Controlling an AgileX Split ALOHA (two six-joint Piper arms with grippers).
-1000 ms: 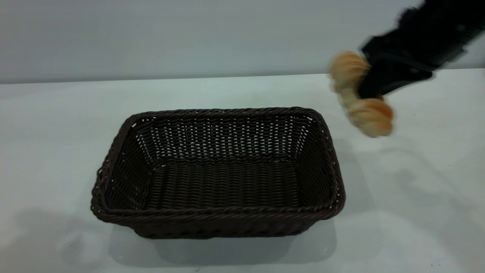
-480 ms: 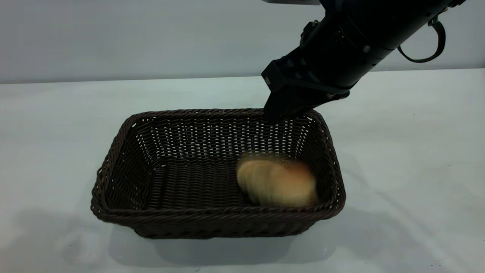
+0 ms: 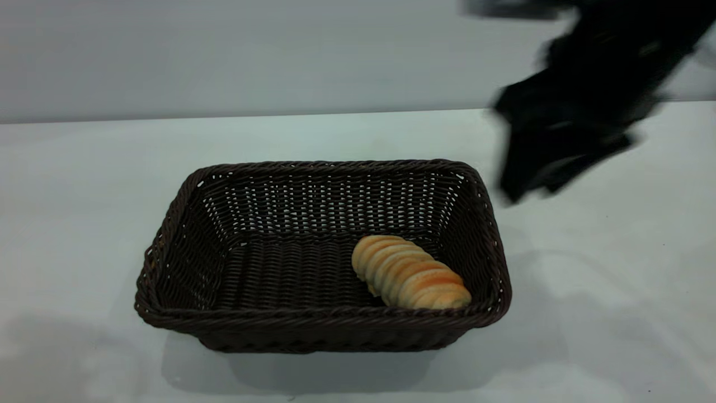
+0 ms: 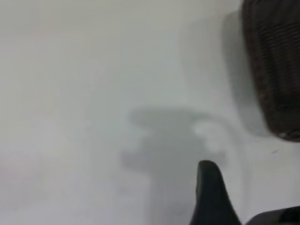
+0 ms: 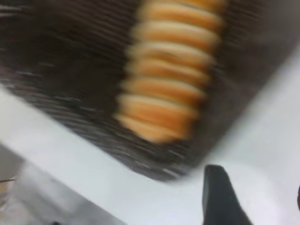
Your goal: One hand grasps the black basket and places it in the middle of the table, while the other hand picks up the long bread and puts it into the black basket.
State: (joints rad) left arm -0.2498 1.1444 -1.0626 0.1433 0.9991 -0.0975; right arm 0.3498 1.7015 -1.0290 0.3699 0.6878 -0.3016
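The black basket (image 3: 321, 254) stands in the middle of the white table (image 3: 84, 184). The long bread (image 3: 410, 272) lies inside it on the floor, by the right front corner. It also shows in the right wrist view (image 5: 171, 75), lying in the basket (image 5: 61, 70). My right gripper (image 3: 523, 187) is blurred, above the table just right of the basket's far right corner. It is open and empty, as the right wrist view (image 5: 257, 187) shows. My left gripper (image 4: 251, 192) is out of the exterior view, open and empty over bare table beside the basket (image 4: 276, 70).
The table's far edge meets a plain grey wall (image 3: 224, 56). Bare tabletop lies all around the basket, with a few tiny dark specks.
The right gripper carried the bread from the right over the basket and let it go. The bread dropped and settled in the basket. The gripper has pulled back to the right.
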